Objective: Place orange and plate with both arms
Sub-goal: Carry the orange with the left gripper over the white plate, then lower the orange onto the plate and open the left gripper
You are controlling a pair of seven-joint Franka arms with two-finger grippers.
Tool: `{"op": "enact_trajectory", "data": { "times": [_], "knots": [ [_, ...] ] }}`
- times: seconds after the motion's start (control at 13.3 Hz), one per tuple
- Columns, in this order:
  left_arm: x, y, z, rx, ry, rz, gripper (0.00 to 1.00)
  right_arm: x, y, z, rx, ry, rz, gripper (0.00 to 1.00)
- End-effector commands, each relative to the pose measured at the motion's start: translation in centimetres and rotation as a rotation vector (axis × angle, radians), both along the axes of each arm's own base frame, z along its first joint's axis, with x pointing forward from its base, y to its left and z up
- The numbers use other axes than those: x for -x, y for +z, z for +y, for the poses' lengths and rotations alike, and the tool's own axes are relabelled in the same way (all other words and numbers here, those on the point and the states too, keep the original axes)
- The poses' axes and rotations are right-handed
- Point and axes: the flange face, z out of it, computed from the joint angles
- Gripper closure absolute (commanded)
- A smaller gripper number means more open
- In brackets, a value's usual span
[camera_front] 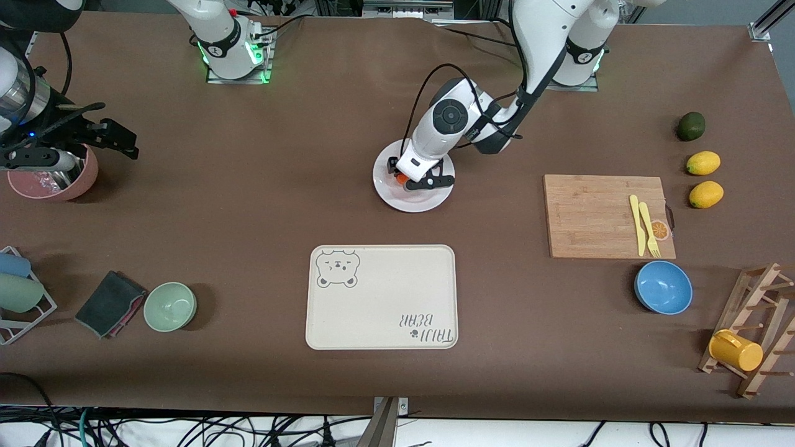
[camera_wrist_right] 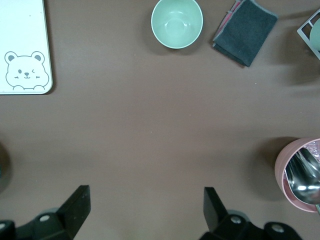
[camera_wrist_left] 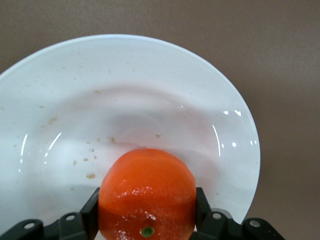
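A matte brown cover (camera_front: pixel 248 205) is lying flat over the whole surface, lit evenly from above. Below its edge nearest the front camera, tangled cables (camera_front: pixel 186 428) are trailing over a pale floor.

Plate (camera_wrist_left: pixel 150 90) rim and orange (camera_wrist_left: pixel 146 195) underside cut off at the left wrist view's edge

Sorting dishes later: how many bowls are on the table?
3: a pale green bowl beside the dark folded cloth, a blue bowl nearer the front camera than the wooden cutting board, a pink bowl at the right arm's end.
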Motion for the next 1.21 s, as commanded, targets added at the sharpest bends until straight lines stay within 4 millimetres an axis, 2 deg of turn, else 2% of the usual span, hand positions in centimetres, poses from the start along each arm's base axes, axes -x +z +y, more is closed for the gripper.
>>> {"op": "enact_trajectory", "data": {
  "times": [0.0,0.08,0.15,0.23,0.3,0.45,0.68,0.83,0.9,0.98,1.06,1.13],
  "knots": [
    [-0.2,0.0,0.7,-0.004,0.017,0.014,0.73,-0.1,0.6,0.1,-0.003,0.007,0.001,0.0],
    [-0.2,-0.1,0.8,-0.006,0.019,0.015,0.39,-0.1,0.7,0.4,0.0,0.012,-0.001,0.0],
    [-0.5,0.0,1.0,-0.006,0.025,0.013,0.27,-0.1,0.6,0.6,0.001,0.014,-0.004,0.0],
    [-0.7,0.0,1.3,-0.009,0.032,0.012,0.08,-0.1,0.7,1.1,0.001,0.026,-0.007,0.0],
    [-0.9,0.3,1.6,-0.01,0.035,0.007,0.0,-0.3,1.2,1.5,0.001,0.034,-0.018,0.0],
    [-1.7,2.2,2.7,-0.017,0.047,0.005,0.0,-0.4,1.4,1.6,0.001,0.036,-0.022,0.0],
    [-4.7,7.9,6.5,-0.036,0.091,0.0,0.0,-1.2,0.9,1.6,0.01,0.04,-0.017,0.0],
    [-7.1,12.3,10.8,-0.051,0.145,-0.004,0.0,-1.6,0.5,2.1,0.009,0.049,-0.011,0.0],
    [-8.3,14.4,13.2,-0.057,0.177,-0.016,0.0,-1.6,0.6,4.3,0.017,0.083,-0.016,0.0],
    [-9.3,16.4,15.5,-0.06,0.209,-0.031,0.0,-1.7,0.3,5.5,0.03,0.101,-0.013,0.0],
    [-10.1,18.2,17.3,-0.058,0.204,-0.057,0.0,-1.9,-0.1,5.8,0.032,0.103,-0.006,0.0],
    [-10.5,20.0,19.2,-0.06,0.161,-0.072,0.0,-2.3,-1.7,6.4,0.026,0.112,0.026,0.0]
  ]
}}
